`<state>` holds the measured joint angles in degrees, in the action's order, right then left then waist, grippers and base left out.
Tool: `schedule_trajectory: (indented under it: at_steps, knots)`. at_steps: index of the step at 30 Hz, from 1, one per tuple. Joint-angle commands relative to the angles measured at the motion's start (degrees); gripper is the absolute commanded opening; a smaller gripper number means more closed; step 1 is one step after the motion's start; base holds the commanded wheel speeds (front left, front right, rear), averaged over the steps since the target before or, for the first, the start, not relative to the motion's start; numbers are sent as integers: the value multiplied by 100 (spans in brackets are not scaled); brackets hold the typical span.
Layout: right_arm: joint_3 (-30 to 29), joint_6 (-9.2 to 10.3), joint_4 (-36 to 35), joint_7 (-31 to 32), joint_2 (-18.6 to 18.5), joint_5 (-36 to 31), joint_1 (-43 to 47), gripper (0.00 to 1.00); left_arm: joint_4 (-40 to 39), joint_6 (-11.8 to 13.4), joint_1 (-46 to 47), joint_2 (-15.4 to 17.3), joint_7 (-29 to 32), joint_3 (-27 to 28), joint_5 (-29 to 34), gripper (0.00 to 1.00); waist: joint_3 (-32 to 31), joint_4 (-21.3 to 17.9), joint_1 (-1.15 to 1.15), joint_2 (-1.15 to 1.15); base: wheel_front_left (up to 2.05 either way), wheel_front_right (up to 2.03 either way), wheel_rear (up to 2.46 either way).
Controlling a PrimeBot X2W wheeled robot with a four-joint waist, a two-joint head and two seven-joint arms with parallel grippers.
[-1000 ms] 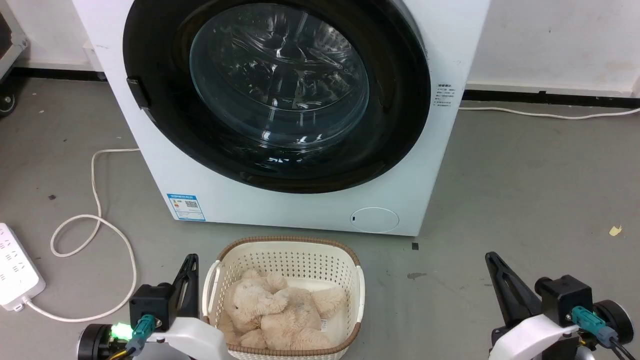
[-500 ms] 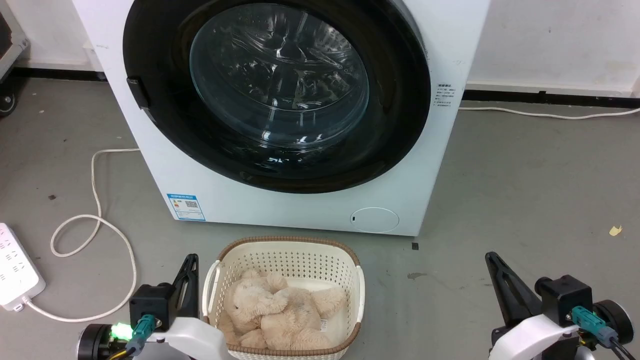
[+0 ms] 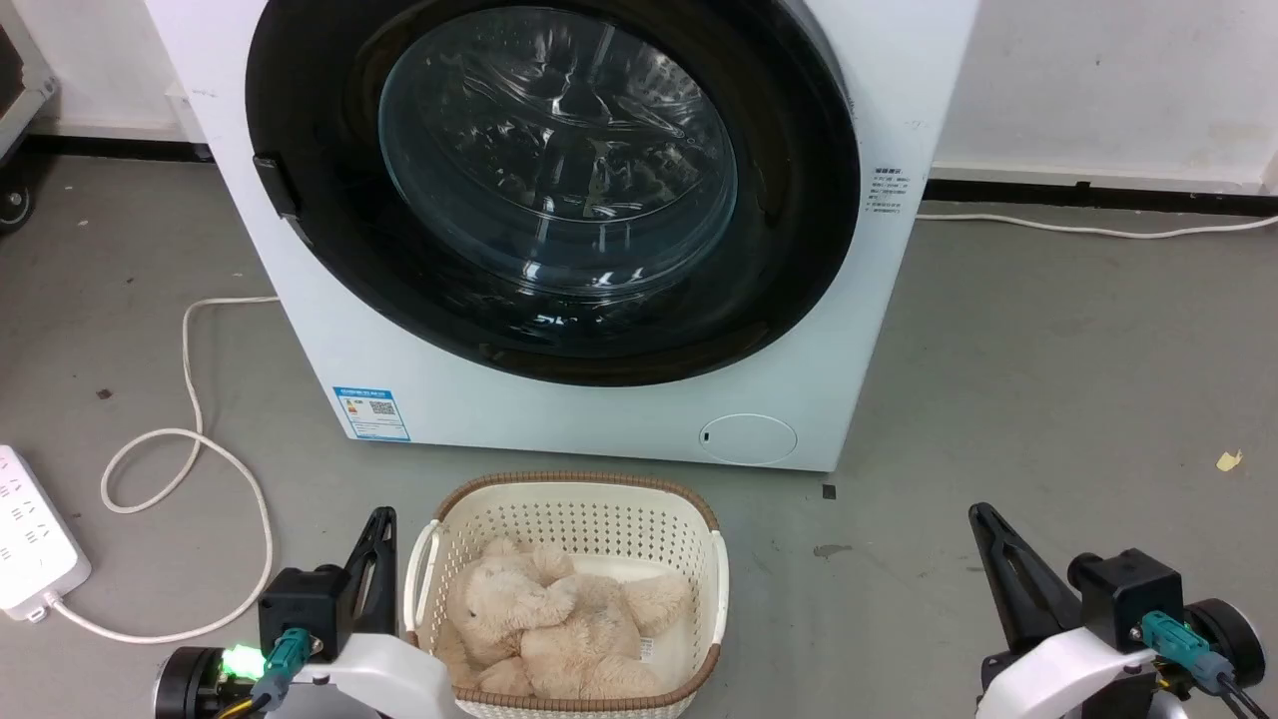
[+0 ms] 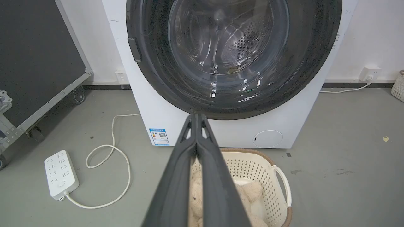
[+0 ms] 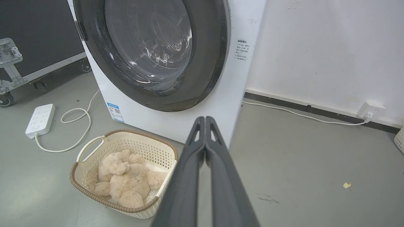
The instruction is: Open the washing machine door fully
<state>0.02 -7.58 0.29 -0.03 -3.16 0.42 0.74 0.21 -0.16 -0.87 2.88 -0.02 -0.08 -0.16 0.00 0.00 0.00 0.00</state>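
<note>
Black and glossy, the washing machine door sits closed against the front of the white washing machine straight ahead of us. Its clear glass bowl bulges at the centre, and a small dark tab sits on its left edge. Our left gripper hangs at the lower left, just beside the cream basket, well apart from the door — fingers pressed together with nothing between them. Our right gripper hangs at the lower right over the grey floor, its fingers likewise together and empty. A beige plush toy lies in the basket, which stands just in front of the machine. On the floor to the left lie a white power strip and a looped white cable.
</note>
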Motion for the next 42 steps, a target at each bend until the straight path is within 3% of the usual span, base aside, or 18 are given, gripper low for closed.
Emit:
schedule_trajectory:
  at_steps: [1,2,22,38,39,42]
  knots:
    - [-2,9,-29,3,28,-42,-74,0,-21,16,87,-1,2,8,16,0,0,0,0,0,0,0,0]
    - [0,0,0,0,0,0,0,100,0,0,0,0,0,0,0,100,0,0,0,0,0,0,0]
    - [-34,1,-39,-150,-5,5,-82,100,-22,87,55,0,-188,-150,-21,100,130,30,0,0,0,0,0]
    - [17,2,-151,-98,-279,170,-649,100,-123,193,312,0,-368,-344,-44,100,608,139,0,0,0,0,0]
    - [16,2,-162,-72,-322,233,-761,0,-137,210,346,0,-392,-368,-48,100,667,159,0,0,0,0,0]
    - [-9,2,-166,-15,-379,340,-944,0,-163,237,395,0,-428,-398,-54,100,753,191,0,0,0,0,0]
